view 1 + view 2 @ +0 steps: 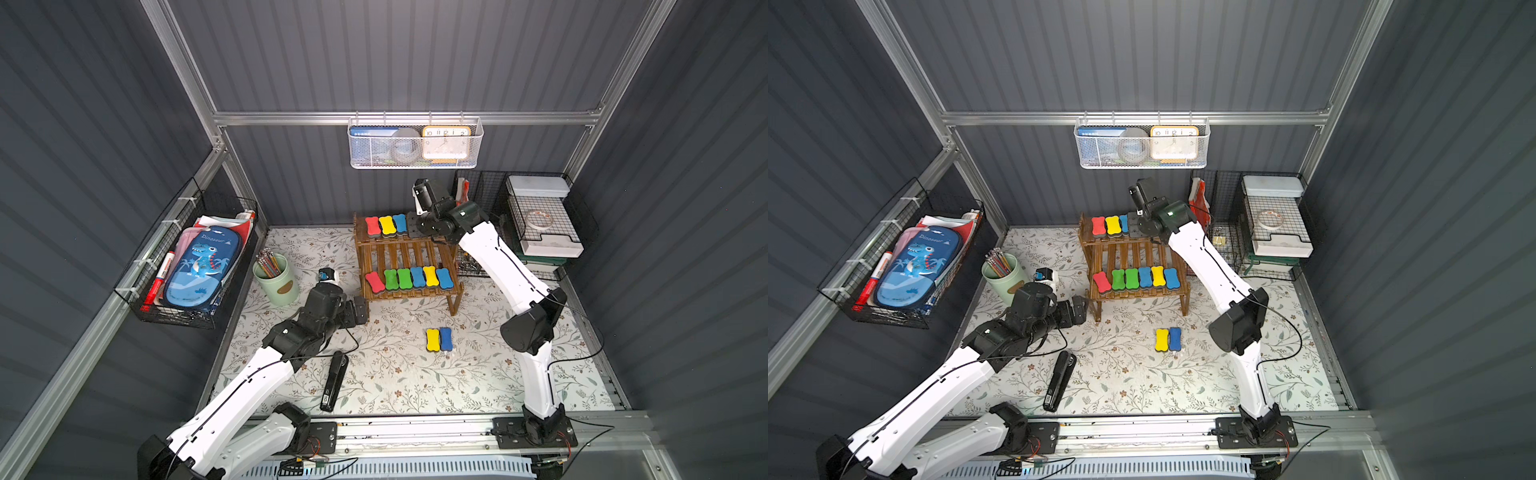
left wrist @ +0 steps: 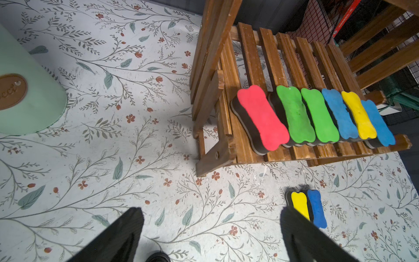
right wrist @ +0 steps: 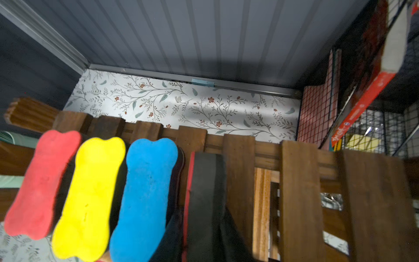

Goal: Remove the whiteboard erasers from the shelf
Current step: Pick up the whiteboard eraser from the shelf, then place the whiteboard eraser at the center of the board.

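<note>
The brown slatted shelf [image 1: 409,253] stands at the back of the table. Its top tier holds red [image 1: 372,226], yellow [image 1: 387,225] and blue [image 1: 400,223] whiteboard erasers. My right gripper [image 3: 204,226] is over that tier, shut on a red eraser [image 3: 206,181] turned on its edge with the dark felt showing, right beside the blue one [image 3: 145,192]. Several erasers [image 2: 317,118] line the lower tier. A yellow eraser [image 1: 432,339] and a blue eraser [image 1: 445,338] lie together on the table. My left gripper [image 2: 210,229] hovers open and empty by the shelf's left leg.
A black stapler [image 1: 334,380] lies on the floral table near the front. A green pencil cup [image 1: 276,279] stands left of the shelf. A black wire-mesh organiser [image 1: 536,224] fills the back right corner, close to my right arm.
</note>
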`<state>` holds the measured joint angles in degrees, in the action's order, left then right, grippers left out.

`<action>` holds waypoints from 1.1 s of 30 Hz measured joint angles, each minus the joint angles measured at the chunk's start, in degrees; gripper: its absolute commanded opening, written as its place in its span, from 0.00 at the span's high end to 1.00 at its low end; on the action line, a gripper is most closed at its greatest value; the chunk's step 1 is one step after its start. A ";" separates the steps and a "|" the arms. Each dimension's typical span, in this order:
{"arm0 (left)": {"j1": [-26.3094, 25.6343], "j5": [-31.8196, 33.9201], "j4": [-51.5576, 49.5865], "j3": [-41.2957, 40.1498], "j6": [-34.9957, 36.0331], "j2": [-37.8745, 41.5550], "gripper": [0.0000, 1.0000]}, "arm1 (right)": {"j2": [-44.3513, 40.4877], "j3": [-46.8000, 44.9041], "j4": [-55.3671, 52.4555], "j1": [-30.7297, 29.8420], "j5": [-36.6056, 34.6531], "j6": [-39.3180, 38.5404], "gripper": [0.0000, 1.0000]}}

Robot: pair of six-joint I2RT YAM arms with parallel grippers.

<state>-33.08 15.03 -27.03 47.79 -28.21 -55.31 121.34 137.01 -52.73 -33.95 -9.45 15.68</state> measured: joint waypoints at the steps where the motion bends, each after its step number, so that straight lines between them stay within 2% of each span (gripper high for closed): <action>1: 0.00 0.00 0.00 0.00 0.00 0.04 0.01 | -0.76 -1.01 0.48 0.04 0.02 0.24 0.88; 6: 0.00 0.04 -0.02 0.00 0.02 0.31 0.01 | -5.49 -6.14 3.76 0.17 0.39 0.96 0.91; 10: 0.00 0.20 -0.04 0.00 0.15 0.52 0.01 | -12.48 -13.84 8.04 0.26 1.73 2.84 0.92; 14: 0.00 0.22 -0.04 0.02 0.39 0.96 0.01 | -23.91 -28.81 14.64 0.39 5.51 6.95 0.94; 19: 0.00 0.22 -0.02 0.04 0.74 1.42 0.01 | -41.46 -53.31 24.28 0.48 12.44 15.82 0.94; 24: 0.00 0.20 -0.02 0.04 1.09 1.60 0.01 | -53.33 -74.01 31.21 -0.04 18.49 25.94 0.94; 28: 0.00 0.20 -0.09 0.09 1.51 1.97 0.01 | -57.37 -87.62 34.86 -1.81 23.41 34.45 0.95; 33: 0.00 0.17 -0.50 0.55 1.77 2.49 0.01 | -54.14 -98.09 42.84 -4.35 27.71 42.80 0.95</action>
<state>-33.08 15.20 -27.53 48.34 -26.44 -52.82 67.20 38.92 -9.89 -38.30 18.26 58.48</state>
